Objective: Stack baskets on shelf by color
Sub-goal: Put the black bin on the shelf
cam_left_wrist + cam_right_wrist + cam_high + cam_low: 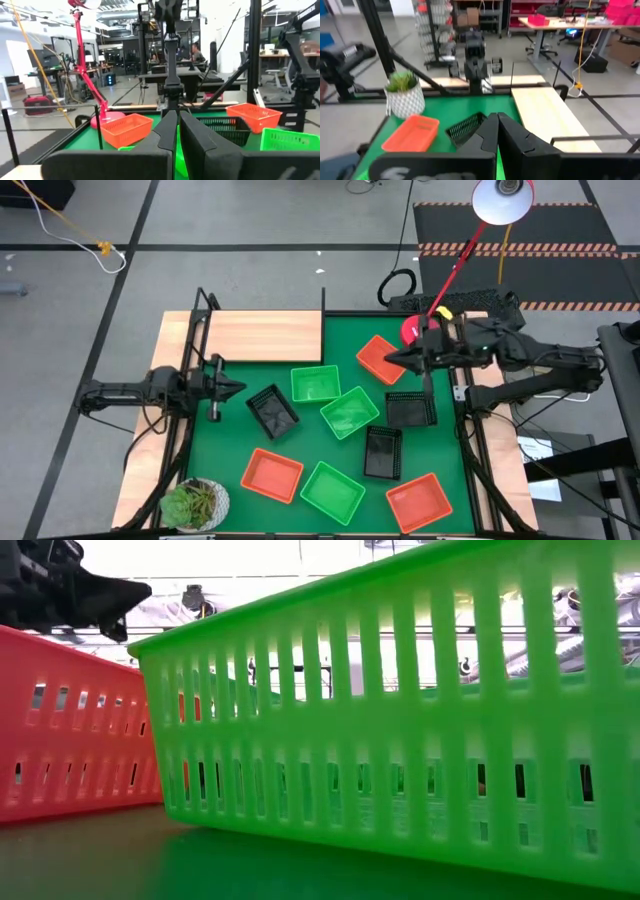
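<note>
Several baskets lie scattered on the green mat [440, 455]. Three are green [315, 383] [350, 412] [333, 492], three red-orange [380, 358] [272, 475] [420, 502] and three black [272, 410] [410, 410] [383, 452]. The light-wood shelf [265, 335] stands bare at the far left. My left gripper [235, 390] [176, 131] is shut at the mat's left edge, beside a black basket. My right gripper [395, 360] [497, 129] is shut and raised above the far red-orange basket. The low view is filled by a green basket [400, 740] and a red-orange one [70, 730].
A potted plant [195, 502] stands at the near left corner. A red lamp base [410, 330] sits at the far right, with its head [503, 200] beyond the table. Thin black uprights [205, 305] rise at the shelf's ends.
</note>
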